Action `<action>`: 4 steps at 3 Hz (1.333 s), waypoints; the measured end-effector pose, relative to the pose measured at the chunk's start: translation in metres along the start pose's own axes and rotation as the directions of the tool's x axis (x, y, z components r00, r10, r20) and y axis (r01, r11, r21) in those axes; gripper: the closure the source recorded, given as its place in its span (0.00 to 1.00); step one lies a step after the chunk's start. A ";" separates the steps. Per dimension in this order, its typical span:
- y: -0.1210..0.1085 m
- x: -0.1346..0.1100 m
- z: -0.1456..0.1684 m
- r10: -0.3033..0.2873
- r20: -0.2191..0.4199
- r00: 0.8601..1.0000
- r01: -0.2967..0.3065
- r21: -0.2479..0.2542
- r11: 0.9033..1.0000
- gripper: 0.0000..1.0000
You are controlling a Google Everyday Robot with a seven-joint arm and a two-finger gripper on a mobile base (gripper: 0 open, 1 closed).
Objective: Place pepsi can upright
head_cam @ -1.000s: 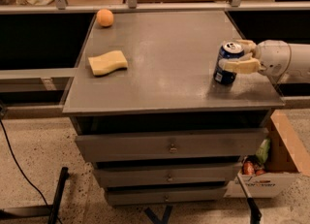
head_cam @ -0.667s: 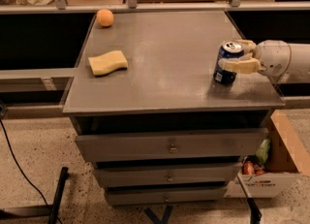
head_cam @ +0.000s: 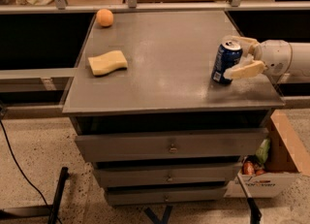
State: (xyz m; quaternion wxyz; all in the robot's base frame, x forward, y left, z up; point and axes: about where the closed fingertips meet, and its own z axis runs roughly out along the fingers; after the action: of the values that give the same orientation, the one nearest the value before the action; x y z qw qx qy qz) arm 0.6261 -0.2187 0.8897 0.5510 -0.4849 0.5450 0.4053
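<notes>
The pepsi can (head_cam: 224,65), dark blue with a silver top, stands upright on the grey table top (head_cam: 169,68) near its right edge. My gripper (head_cam: 230,56) reaches in from the right on a white arm. Its pale fingers (head_cam: 244,69) lie on either side of the can, one in front and one behind, spread slightly apart from it. The jaws are open around the can.
A yellow sponge (head_cam: 107,62) lies on the left part of the table. An orange (head_cam: 104,17) sits at the far left corner. Drawers are below the top. A cardboard box with packets (head_cam: 264,165) stands on the floor at the right.
The can stays upright in the same spot. The gripper's fingers have spread slightly wider around it.
</notes>
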 end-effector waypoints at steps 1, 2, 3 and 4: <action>0.000 -0.005 -0.005 0.031 -0.096 0.995 -0.031 0.002 1.000 0.00; 0.003 -0.012 -0.015 0.058 -0.205 0.977 -0.055 0.018 0.998 0.00; 0.004 -0.024 -0.016 0.065 -0.323 0.944 -0.062 0.021 0.998 0.00; -0.004 -0.043 -0.006 0.052 -0.456 0.889 -0.037 0.042 0.998 0.00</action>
State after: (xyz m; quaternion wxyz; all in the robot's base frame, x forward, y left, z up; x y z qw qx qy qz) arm 0.6250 -0.2222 0.9332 0.4057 -0.5449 0.6767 0.2837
